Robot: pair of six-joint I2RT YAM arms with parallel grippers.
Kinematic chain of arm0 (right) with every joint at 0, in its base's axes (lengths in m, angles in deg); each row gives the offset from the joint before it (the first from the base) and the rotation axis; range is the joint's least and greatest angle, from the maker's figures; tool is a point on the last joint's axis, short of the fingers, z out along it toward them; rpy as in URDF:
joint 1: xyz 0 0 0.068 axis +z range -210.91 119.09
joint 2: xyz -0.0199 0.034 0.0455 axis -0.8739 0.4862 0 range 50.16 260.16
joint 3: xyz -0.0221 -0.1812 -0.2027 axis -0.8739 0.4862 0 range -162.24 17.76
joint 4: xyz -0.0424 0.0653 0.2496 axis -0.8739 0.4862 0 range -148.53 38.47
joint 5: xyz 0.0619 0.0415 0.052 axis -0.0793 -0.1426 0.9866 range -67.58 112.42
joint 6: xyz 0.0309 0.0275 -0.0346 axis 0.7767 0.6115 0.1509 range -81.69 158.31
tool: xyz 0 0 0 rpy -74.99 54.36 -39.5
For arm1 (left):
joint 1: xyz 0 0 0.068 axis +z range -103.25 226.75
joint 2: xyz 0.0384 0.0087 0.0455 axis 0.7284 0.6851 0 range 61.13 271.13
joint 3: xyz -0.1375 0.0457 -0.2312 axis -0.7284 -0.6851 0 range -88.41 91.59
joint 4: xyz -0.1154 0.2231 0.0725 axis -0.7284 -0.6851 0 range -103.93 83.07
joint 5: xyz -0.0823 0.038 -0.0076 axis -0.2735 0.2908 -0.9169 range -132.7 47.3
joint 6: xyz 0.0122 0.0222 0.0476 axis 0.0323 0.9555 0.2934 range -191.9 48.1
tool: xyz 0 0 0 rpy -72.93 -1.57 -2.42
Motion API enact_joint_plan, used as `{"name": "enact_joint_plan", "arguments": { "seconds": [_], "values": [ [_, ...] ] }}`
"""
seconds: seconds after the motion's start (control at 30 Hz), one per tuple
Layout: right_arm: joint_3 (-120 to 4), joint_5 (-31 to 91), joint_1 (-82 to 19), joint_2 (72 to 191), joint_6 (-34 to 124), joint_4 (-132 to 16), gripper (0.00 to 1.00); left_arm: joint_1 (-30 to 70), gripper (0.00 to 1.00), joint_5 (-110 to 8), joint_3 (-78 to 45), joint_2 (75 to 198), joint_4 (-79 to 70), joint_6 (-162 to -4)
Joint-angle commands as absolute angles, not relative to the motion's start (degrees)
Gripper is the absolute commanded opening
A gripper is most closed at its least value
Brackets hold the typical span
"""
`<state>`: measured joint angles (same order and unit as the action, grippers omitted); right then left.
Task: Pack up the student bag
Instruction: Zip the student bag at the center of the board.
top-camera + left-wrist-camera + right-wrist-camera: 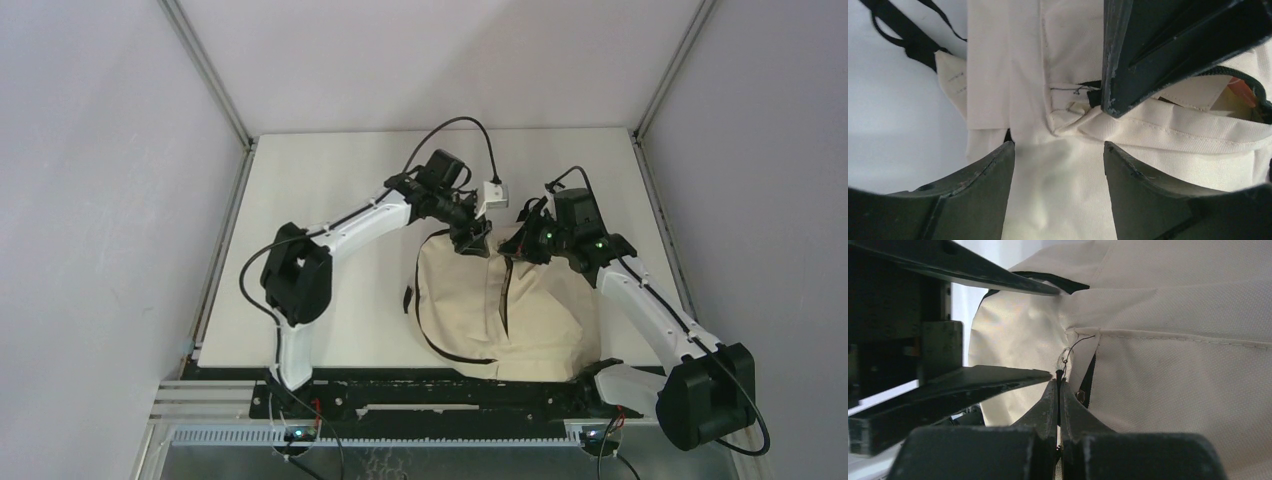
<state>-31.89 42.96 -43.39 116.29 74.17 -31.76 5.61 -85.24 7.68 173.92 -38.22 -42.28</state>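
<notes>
The student bag (540,310), cream canvas with black zip and straps, lies flat on the table in front of the arms. My left gripper (472,243) hovers at its far top edge. In the left wrist view it (1058,150) stands open over the cream fabric (1058,200), gripping nothing. My right gripper (515,250) meets it there from the right. In the right wrist view it (1059,382) is shut on a thin black zip tab (1060,373) of the bag (1173,380). Something orange (1239,86) shows inside the bag's opening.
The bag's black strap (415,300) loops out on its left side over the cream table (330,200). Grey walls with metal posts (210,75) close in the table on three sides. The left arm's cable and white wrist camera hang over the bag's far edge.
</notes>
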Motion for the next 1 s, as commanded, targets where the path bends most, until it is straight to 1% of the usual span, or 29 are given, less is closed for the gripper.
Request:
{"name": "enact_joint_plan", "arguments": {
  "seconds": [0.0, 0.23, 0.43, 0.6, 0.7, 0.77, 0.9, 0.93, 0.97],
  "values": [
    [-31.7, 45.3, -44.0, 115.5, 73.1, -31.3, 0.00, 5.0, 0.70, -87.7, 13.5, 177.0, -38.8, -39.3],
    [-31.7, 45.5, -44.3, 115.2, 73.2, -31.1, 0.00, 4.8, 0.68, -90.0, 17.3, 179.8, -40.0, -39.3],
    [-31.7, 45.8, -44.4, 115.2, 73.6, -31.4, 0.00, 4.8, 0.64, -93.4, 20.9, 182.8, -44.4, -38.2],
    [-31.7, 45.8, -44.4, 115.3, 73.6, -31.5, 0.00, 4.7, 0.64, -96.7, 23.7, 185.0, -48.8, -37.8],
    [-31.7, 45.9, -44.5, 115.3, 73.6, -31.5, 0.00, 4.7, 0.61, -97.0, 23.9, 185.5, -48.8, -37.9],
    [-31.7, 45.9, -44.5, 115.1, 73.7, -31.4, 0.00, 4.6, 0.49, -96.7, 24.3, 185.9, -48.9, -38.3],
    [-31.7, 45.6, -44.4, 114.9, 73.6, -30.9, 0.00, 4.7, 0.07, -96.1, 24.9, 186.1, -48.6, -39.4],
    [-31.7, 45.6, -44.5, 114.8, 73.6, -30.7, 0.00, 4.7, 0.01, -95.5, 25.0, 186.0, -48.2, -40.3],
    [-31.7, 45.4, -44.5, 114.5, 73.5, -30.4, 0.00, 4.9, 0.00, -94.9, 25.0, 185.9, -47.7, -41.6]
  ]
}}
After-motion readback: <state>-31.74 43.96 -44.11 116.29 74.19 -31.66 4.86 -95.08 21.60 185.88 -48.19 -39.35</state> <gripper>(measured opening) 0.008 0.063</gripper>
